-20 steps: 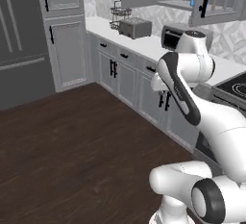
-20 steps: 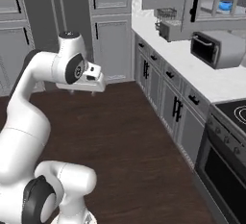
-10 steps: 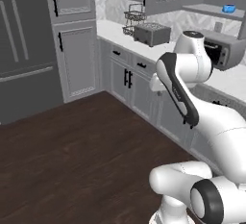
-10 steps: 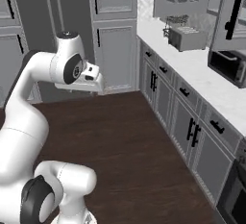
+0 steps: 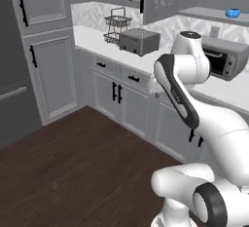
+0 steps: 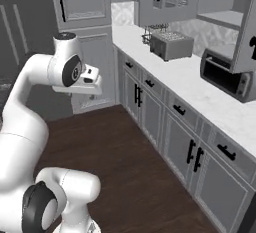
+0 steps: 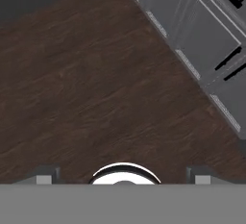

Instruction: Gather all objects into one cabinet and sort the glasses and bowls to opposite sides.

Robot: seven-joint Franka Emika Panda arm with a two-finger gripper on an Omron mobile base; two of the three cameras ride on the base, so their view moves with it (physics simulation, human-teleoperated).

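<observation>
Nearest, the gripper [image 7: 123, 177] hangs empty over dark floor [image 7: 96, 88], its jaws spread wide, evidently in transit. Farther, at two o'clock in the left base view, the blue vessel [image 5: 233, 12] sits on the cabinet's shelf board [image 5: 206, 13], awaiting sorting.

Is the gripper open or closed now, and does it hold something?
Open and empty: in the hand view the gripper has its fingers far apart, with bare wooden floor between them.
</observation>
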